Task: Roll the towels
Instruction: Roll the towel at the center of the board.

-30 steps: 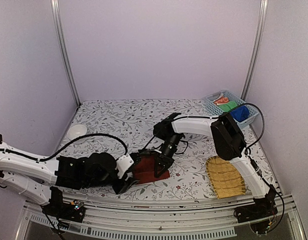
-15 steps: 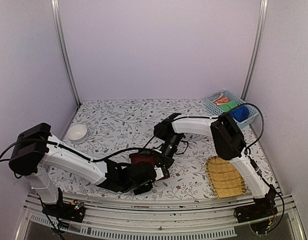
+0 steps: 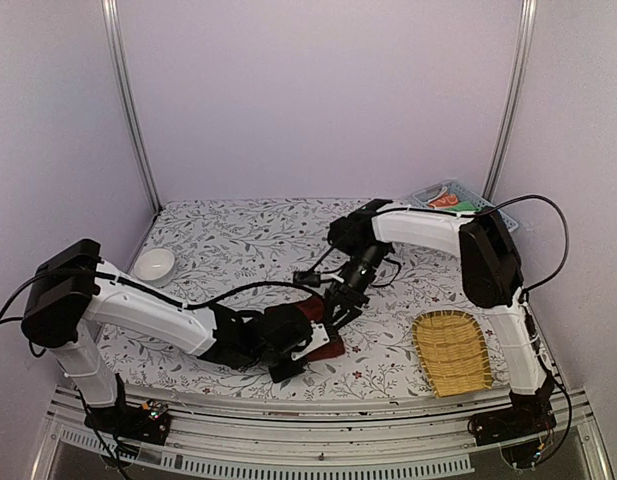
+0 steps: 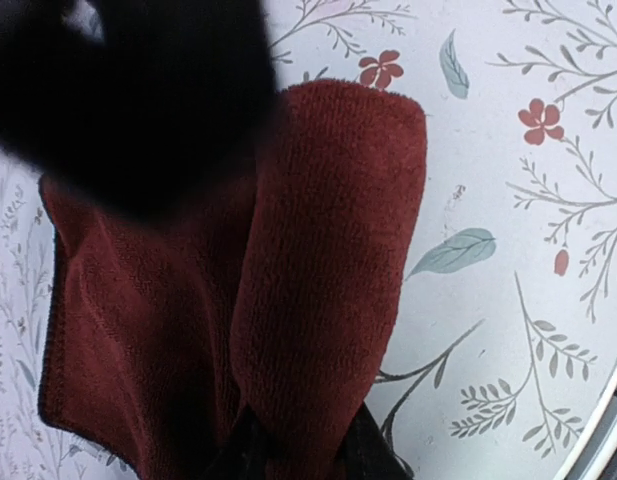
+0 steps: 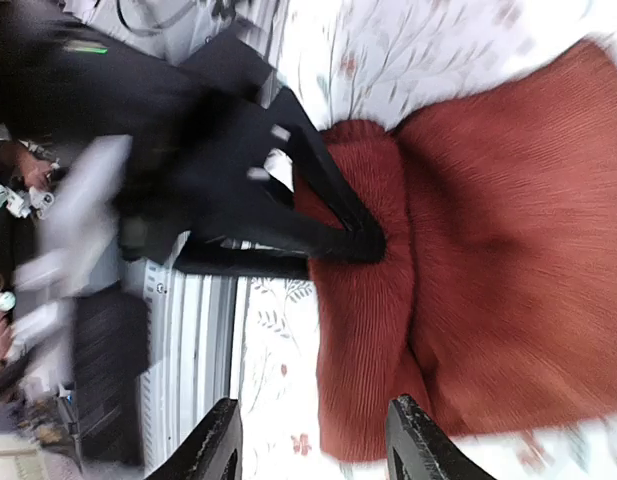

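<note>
A dark reddish-brown towel [image 3: 326, 345] lies near the table's front edge, its front side curled into a thick roll [image 4: 328, 250]. My left gripper [image 3: 293, 350] comes in low from the left. In the left wrist view the left gripper [image 4: 308, 465] is shut on the near end of that roll. My right gripper [image 3: 334, 308] hovers just above the towel's far side. In the right wrist view the right gripper [image 5: 316, 450] is open over the towel [image 5: 488, 250], gripping nothing. The left gripper's black fingers [image 5: 338, 225] pinch the roll there.
A blue plastic basket [image 3: 425, 197] with green and orange-red cloths stands at the back right, partly behind the right arm. A woven straw mat [image 3: 451, 352] lies at the front right. A white bowl [image 3: 153, 265] sits at the left. The table's metal front rail [image 3: 318, 440] runs close below the towel.
My right gripper has let go of the towel, opened and lifted slightly; its arm swung toward the back right. My left gripper has closed on the rolled edge.
</note>
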